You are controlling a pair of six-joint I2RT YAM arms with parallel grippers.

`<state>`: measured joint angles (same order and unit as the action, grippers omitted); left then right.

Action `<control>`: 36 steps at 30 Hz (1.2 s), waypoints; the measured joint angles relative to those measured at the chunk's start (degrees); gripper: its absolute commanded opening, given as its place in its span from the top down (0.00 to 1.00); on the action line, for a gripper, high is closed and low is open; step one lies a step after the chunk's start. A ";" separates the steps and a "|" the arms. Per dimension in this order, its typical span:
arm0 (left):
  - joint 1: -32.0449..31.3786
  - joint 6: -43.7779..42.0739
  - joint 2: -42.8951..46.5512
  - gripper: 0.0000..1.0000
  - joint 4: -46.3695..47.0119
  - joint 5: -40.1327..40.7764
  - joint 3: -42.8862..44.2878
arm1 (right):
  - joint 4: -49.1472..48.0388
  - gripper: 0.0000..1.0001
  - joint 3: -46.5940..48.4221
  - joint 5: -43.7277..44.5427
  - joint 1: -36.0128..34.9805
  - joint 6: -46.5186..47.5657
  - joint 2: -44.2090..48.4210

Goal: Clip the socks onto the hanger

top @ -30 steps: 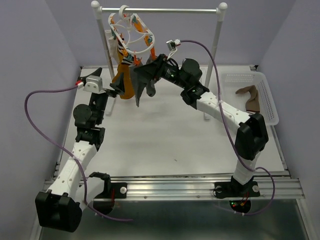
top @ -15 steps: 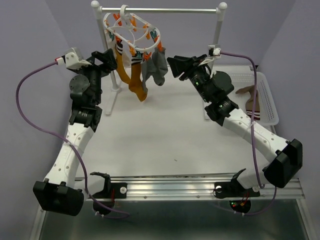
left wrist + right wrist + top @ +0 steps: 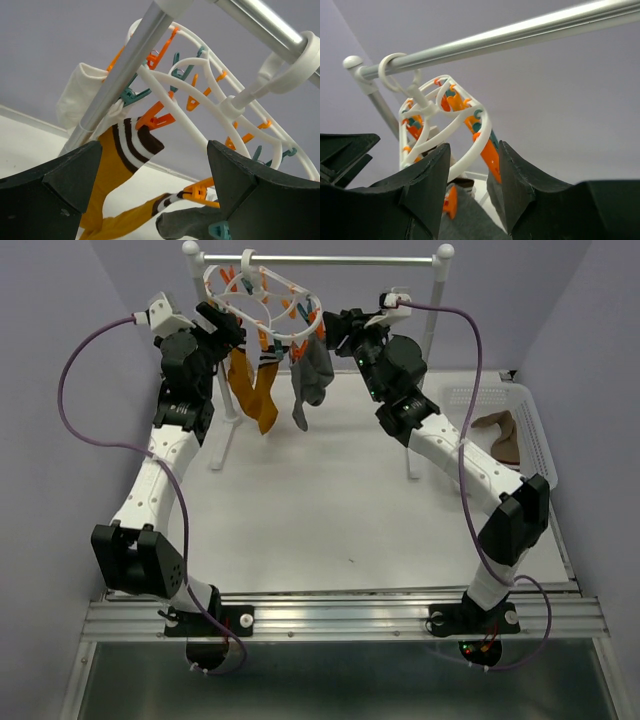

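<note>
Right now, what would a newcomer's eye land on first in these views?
The white hanger with orange and teal clips, hooked on the metal rail at the back, with a mustard-orange sock and a grey sock dangling below. The left end effector and right end effector reach up on either side of the frame. One brown sock lies in the basket at right.

Lab test booth: plain lilac walls [image 3: 40, 360], aluminium rail [image 3: 340, 612], white tabletop [image 3: 320, 500].

From above, the clips [image 3: 296, 312] on the hanger [image 3: 265, 302] are too small to match to the socks [image 3: 262, 390]. The grey sock [image 3: 182, 222] runs off the left wrist view's bottom edge.
</note>
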<state>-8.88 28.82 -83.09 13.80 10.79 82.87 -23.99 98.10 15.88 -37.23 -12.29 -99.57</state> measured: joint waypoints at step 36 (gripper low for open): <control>3.39 2.67 -29.29 0.04 3.63 -36.37 31.61 | 9.77 0.58 19.15 -33.88 4.63 -12.17 -17.44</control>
<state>-5.50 31.48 -112.38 17.43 -25.58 114.48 -14.22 117.25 -18.00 -32.60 -24.47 -117.01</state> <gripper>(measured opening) 0.959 0.419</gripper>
